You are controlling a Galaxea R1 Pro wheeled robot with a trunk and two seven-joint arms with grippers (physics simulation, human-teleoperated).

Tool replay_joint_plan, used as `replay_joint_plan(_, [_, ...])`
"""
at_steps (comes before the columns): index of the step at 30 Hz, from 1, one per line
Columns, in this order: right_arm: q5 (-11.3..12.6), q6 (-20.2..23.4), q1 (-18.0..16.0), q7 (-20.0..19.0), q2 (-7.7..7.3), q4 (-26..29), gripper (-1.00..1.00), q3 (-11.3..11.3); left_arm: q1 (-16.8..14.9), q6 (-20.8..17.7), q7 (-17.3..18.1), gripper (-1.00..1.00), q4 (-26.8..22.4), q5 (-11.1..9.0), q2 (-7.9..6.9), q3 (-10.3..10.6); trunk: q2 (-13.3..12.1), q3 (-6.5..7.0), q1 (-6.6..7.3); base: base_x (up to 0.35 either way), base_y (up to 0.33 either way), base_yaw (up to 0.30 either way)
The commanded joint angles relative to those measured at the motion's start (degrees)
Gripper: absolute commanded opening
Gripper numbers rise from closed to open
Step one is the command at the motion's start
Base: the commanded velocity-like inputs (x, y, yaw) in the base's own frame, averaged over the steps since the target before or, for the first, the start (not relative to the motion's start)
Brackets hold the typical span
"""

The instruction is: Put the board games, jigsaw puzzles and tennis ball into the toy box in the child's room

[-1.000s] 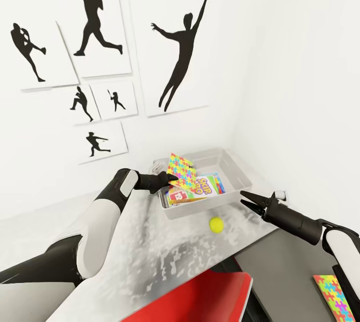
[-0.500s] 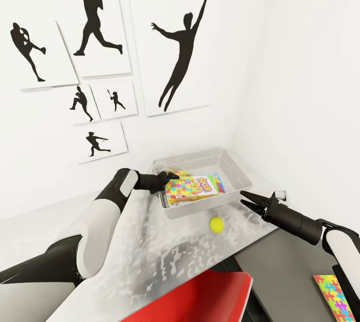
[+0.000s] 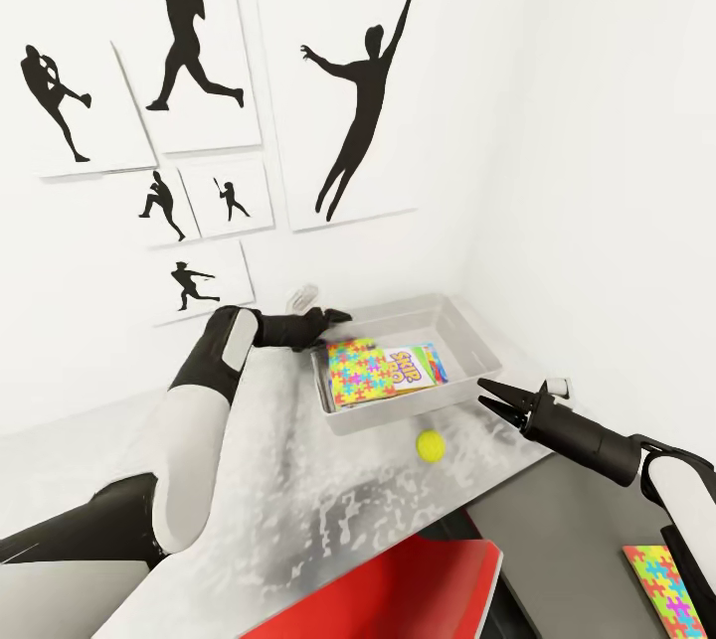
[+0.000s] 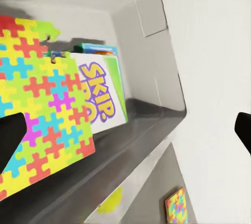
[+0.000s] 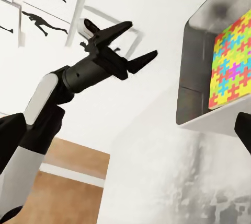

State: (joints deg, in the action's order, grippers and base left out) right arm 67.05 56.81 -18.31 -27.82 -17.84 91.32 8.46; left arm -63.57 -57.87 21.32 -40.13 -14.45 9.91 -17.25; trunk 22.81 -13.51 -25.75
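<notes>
Since a second ago the left hand (image 3: 333, 317) has let go of the jigsaw puzzle (image 3: 361, 370), which now lies flat in the toy box (image 3: 467, 333) at frame centre, partly over the Skip-Bo board game (image 3: 416, 365). That hand has lifted toward the box's upper-left corner, its fingers spread and empty, as the right wrist view also shows (image 5: 123, 46). The right hand (image 3: 494, 399), right of centre, is spread too and hangs just off the box's near right corner, holding nothing.

At least one puzzle and one board game sit in the box; coloured edges under the Skip-Bo box hint at more, but I cannot tell. The tennis ball (image 3: 430, 444) rests on the pale surface (image 3: 298, 500) just below the box, and a second jigsaw puzzle (image 3: 664, 589) lies on the lower cabinet at bottom right. Both appear left to collect.
</notes>
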Motion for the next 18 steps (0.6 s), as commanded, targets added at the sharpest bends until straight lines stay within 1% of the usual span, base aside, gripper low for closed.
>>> replay_joint_plan(1, [-0.34, 0.23, -0.06, -0.39, 0.0, 0.0, 1.0, 0.06, -0.03, -1.05, 1.11, 1.0, -1.95, 0.6, 0.08, -0.43, 0.11, -0.12, -0.04, 0.0, 0.0, 0.0])
replay_joint_plan(3, [-0.34, 0.23, -0.06, -0.39, 0.0, 0.0, 1.0, 0.06, 0.0, -1.74, 2.31, 1.0, -4.32, 0.52, 0.08, -0.53, 0.11, -0.12, -0.04, 0.0, 0.0, 0.0])
replay_joint_plan(4, [-0.34, 0.23, -0.06, -0.41, 0.0, 0.0, 1.0, 0.06, 0.01, -2.02, 3.42, 1.0, -5.37, 0.42, -0.37, -0.54, 0.11, -0.12, -0.04, 0.0, 0.0, 0.0])
replay_joint_plan(5, [-0.34, 0.23, -0.06, -0.42, 0.0, 0.0, 1.0, 0.06, 0.01, -2.12, 4.13, 1.0, -5.74, 0.35, -1.11, -0.51, 0.11, -0.12, -0.04, 0.0, 0.0, 0.0])
replay_joint_plan(7, [-0.34, 0.23, -0.06, -0.45, -0.02, 0.0, 1.0, 0.11, 0.09, -2.13, 8.5, 1.0, -6.63, -0.15, -4.72, -0.41, 0.11, -0.12, -0.04, 0.0, 0.0, 0.0])
replay_joint_plan(8, [-0.34, 0.23, -0.06, -0.46, -0.02, 0.0, 1.0, 0.13, 0.13, -2.13, 9.96, 1.0, -6.75, -0.27, -5.72, -0.38, 0.11, -0.12, -0.04, 0.0, 0.0, 0.0])
replay_joint_plan(10, [-0.34, 0.23, -0.06, -0.47, -0.01, 0.0, 1.0, 0.33, 0.39, -2.13, 16.71, 1.0, -6.99, -0.53, -10.08, -0.21, 0.11, -0.12, -0.04, 0.0, 0.0, 0.0])
replay_joint_plan(13, [-0.34, 0.23, -0.06, -0.47, -0.01, 0.0, 1.0, 0.61, 0.85, -2.13, 22.04, 1.0, -7.03, -0.57, -13.73, -0.14, 0.11, -0.12, -0.04, 0.0, 0.0, 0.0])
replay_joint_plan(14, [-0.34, 0.23, -0.06, -0.47, -0.01, 0.0, 1.0, 0.73, 1.79, -2.13, 25.62, 1.0, -7.04, -0.57, -16.27, -0.11, 0.11, -0.12, -0.04, 0.0, 0.0, 0.0])
replay_joint_plan(15, [-0.34, 0.23, -0.06, -0.48, -0.01, 0.0, 1.0, 0.77, 2.49, -2.13, 27.42, 1.0, -7.04, -0.57, -17.55, -0.1, 0.11, -0.12, -0.04, 0.0, 0.0, 0.0])
replay_joint_plan(16, [-0.34, 0.23, -0.06, -0.48, -0.01, 0.0, 1.0, 0.83, 4.25, -2.13, 31.15, 1.0, -7.05, -0.58, -20.1, -0.11, 0.11, -0.12, -0.04, 0.0, 0.0, 0.0])
replay_joint_plan(18, [-0.34, 0.23, -0.06, -0.48, -0.01, 0.0, 1.0, 0.87, 6.44, -2.13, 35.09, 1.0, -7.06, -0.58, -22.66, -0.14, 0.11, -0.12, -0.04, 0.0, 0.0, 0.0])
